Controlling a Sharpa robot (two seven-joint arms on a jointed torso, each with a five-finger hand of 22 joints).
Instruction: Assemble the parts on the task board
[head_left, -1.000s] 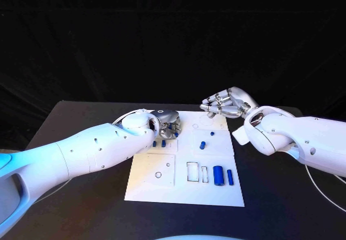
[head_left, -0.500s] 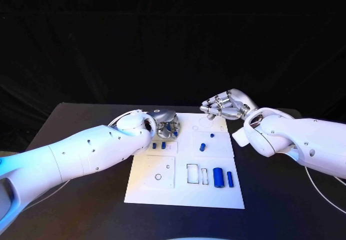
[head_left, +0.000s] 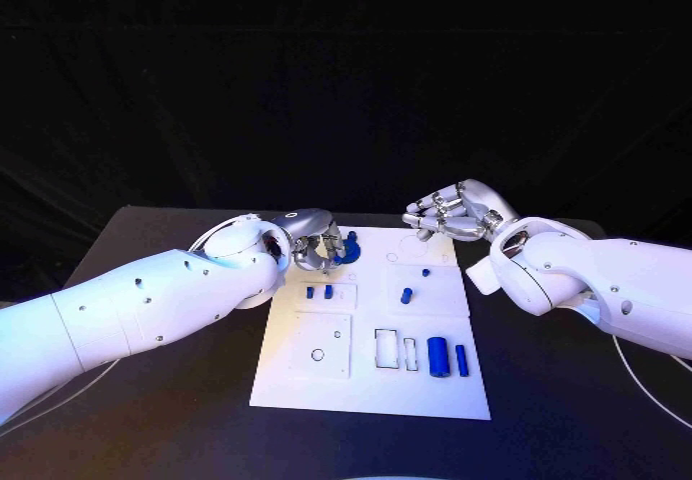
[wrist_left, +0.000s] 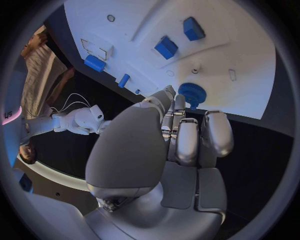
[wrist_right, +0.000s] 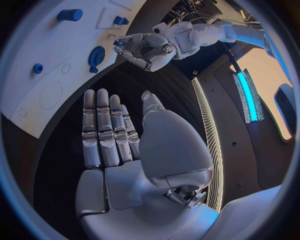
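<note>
- At the far left corner of the task board, a blue toothed gear is beside the fingertips of the left robot hand, resting on the white plate; the left wrist view shows the gear just off the fingers, near the board's edge.
- On the board, two small blue blocks sit side by side in a left-hand panel, with a short blue peg and a tiny blue stud in the panel to their right.
- Nearer the robot, a thick blue cylinder and a thinner blue pin lie side by side beside two outlined rectangular recesses.
- Judged from this, assembly looks to be in an early stage: several parts loose, and the round hole in the near left panel unfilled. Whether any part is properly seated cannot be told.
- At the far right corner, the right robot hand holds nothing; in its wrist view the fingers are extended side by side, palm flat.
- Beneath it all, the black worktop carries the board.
</note>
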